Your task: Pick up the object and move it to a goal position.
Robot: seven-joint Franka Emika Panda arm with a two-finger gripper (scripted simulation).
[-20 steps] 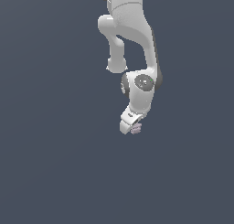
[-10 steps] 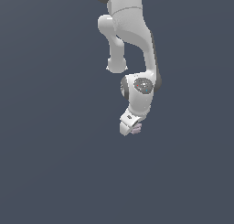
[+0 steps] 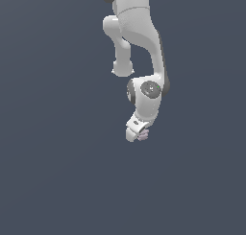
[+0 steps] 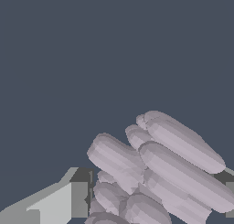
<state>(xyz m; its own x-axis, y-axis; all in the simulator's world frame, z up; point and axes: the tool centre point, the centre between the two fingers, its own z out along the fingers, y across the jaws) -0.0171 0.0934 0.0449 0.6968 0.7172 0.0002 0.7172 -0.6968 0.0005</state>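
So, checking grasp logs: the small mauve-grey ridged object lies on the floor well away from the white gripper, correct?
Not quite. The mauve-grey ridged object is not lying apart: it sits right at the tip of the white gripper, between its fingers. The wrist view shows it filling the space between the fingers.

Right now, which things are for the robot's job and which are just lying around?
For the job:
- the lumpy mauve-grey object, sitting between the fingers
- the white gripper, closed around it

Just lying around:
- nothing else shows, only the plain dark grey background

The object [image 3: 142, 135] between the fingers [image 4: 59, 202] of the tool [image 3: 136, 134], beneath the arm [image 3: 144, 47]
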